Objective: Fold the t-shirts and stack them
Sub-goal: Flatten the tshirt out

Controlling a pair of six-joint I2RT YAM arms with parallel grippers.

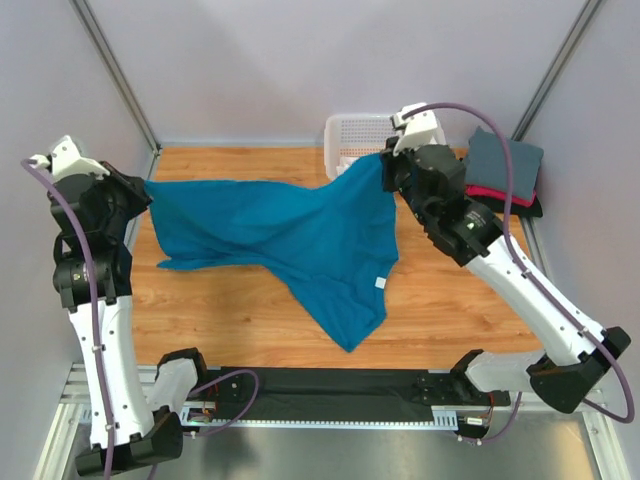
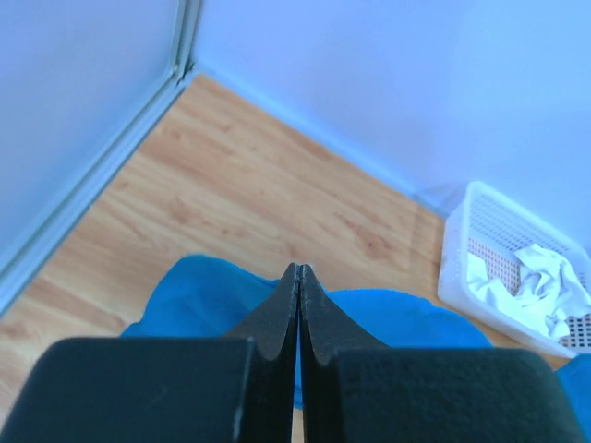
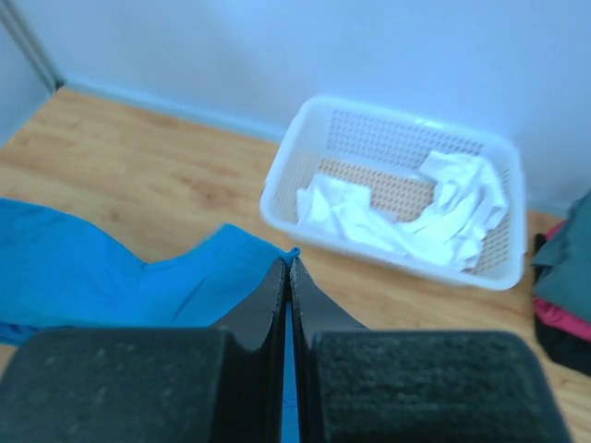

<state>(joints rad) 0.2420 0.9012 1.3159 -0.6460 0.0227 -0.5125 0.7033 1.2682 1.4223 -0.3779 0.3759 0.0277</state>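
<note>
Your left jaws and your right jaws are each closed on an edge of the large teal-blue cloth t-shirt. It stretches between them, its long axis side to side, and its body trails toward the near edge of the wooden tabletop. Neither arm is nearer.

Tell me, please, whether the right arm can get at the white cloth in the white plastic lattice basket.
Probably not: the basket sits close, unobstructed, but the right gripper is shut on the teal-blue cloth t-shirt.
</note>
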